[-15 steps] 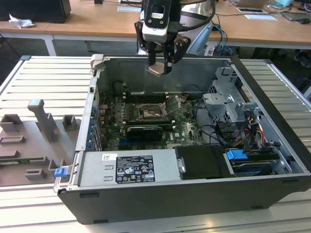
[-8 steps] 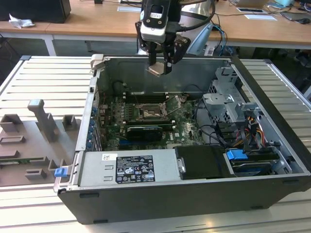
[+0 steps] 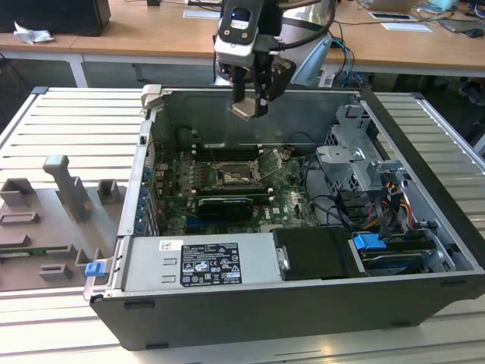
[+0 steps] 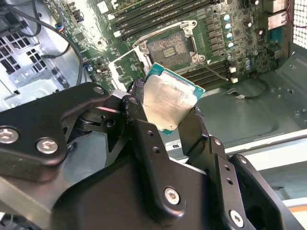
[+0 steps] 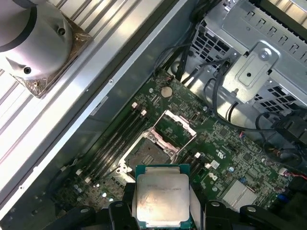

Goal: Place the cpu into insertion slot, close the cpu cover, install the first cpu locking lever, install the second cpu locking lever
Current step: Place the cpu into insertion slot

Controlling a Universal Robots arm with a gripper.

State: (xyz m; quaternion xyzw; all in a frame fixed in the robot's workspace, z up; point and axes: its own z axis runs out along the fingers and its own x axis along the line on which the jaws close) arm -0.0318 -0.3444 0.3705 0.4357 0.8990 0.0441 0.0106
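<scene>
My gripper point(image 3: 250, 102) hangs above the open computer case, shut on the cpu point(image 3: 244, 111), a flat square chip with a pale metal face. In the second wrist view the cpu point(image 4: 168, 100) point(image 5: 162, 199) sits tilted between the black fingers point(image 4: 136, 103). Below it on the green board lies the insertion slot point(image 3: 231, 176) point(image 4: 169, 47) point(image 5: 146, 154), a dark square in a silver rim, with nothing in it. The cpu cover point(image 3: 271, 161) point(image 5: 176, 127) stands raised open at the slot's side, towards the exterior view's right.
Long black memory slots point(image 4: 153, 14) flank the socket. A silver drive cage point(image 3: 356, 152) and cables point(image 3: 326, 205) fill the case on the exterior view's right. A power supply point(image 3: 201, 262) lies at the front. A grey fixture tray point(image 3: 61, 205) sits outside, left.
</scene>
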